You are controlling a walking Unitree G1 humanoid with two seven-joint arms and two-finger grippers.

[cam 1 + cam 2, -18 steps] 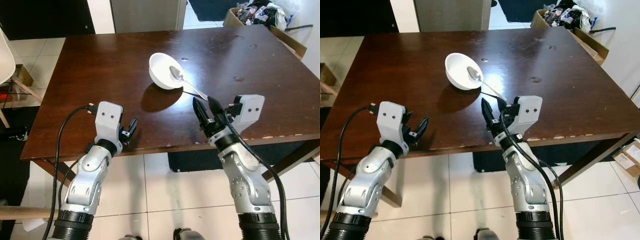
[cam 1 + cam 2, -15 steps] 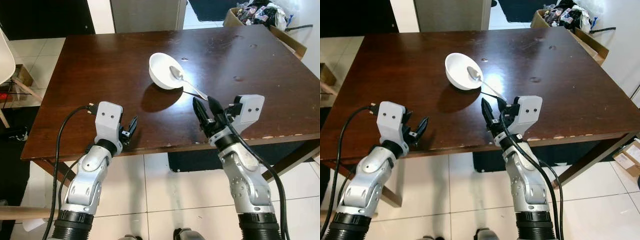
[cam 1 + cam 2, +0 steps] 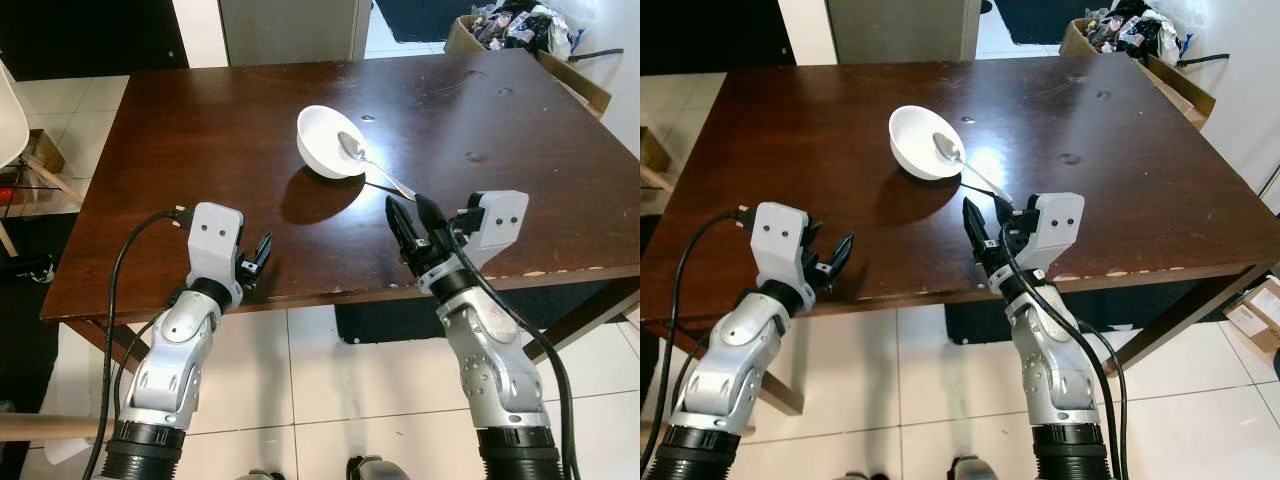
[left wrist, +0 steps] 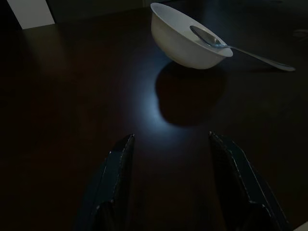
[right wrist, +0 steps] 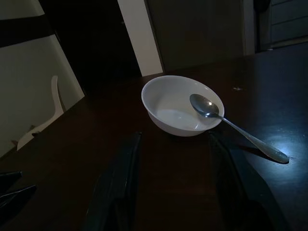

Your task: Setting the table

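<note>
A white bowl (image 3: 329, 141) sits mid-table on the dark wooden table (image 3: 200, 120). A metal spoon (image 3: 375, 172) leans with its head on the bowl's rim and its handle tip resting on the wood. My right gripper (image 3: 418, 214) hovers open just short of the spoon's handle tip, holding nothing. My left gripper (image 3: 259, 256) stands open over the table's near edge, well to the left of the bowl. In the wrist views the bowl (image 4: 187, 39) and the spoon (image 5: 231, 125) lie ahead of the parted fingers (image 5: 118, 183).
A white chair (image 3: 15, 130) stands left of the table. A cardboard box of clutter (image 3: 520, 35) sits on the floor at the far right. White tiles and a dark mat (image 3: 400, 322) lie below the near edge.
</note>
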